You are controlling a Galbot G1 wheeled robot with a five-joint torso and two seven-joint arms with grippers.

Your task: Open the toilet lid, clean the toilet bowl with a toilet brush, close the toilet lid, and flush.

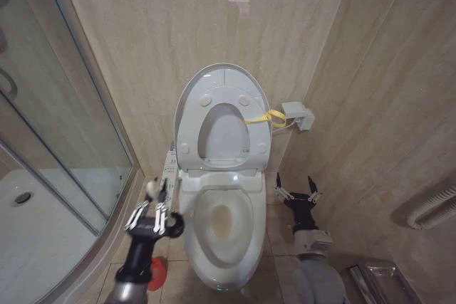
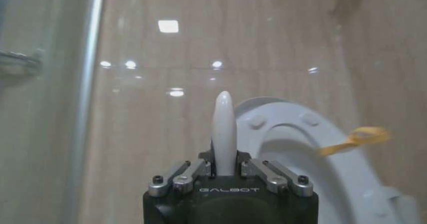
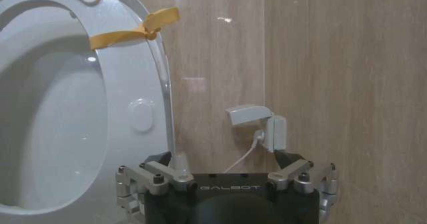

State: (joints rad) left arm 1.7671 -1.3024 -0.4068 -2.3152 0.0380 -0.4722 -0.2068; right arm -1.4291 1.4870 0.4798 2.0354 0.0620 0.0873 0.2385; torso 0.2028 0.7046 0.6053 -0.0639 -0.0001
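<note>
Left tool (image 1: 153,204), just left of the toilet bowl (image 1: 222,229), pinches the toilet brush (image 2: 223,129) by its slim, stiff, light, probably slippery handle, while the right tool (image 1: 298,189) waits spread wide beside the bowl's right.

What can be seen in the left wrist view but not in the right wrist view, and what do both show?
Left wrist view alone: the left gripper shut on the toilet brush handle, and the glass shower door.

Right wrist view alone: the open right gripper and a grey wall socket.

Both: the raised toilet lid with its yellow strap, against the tiled wall.
</note>
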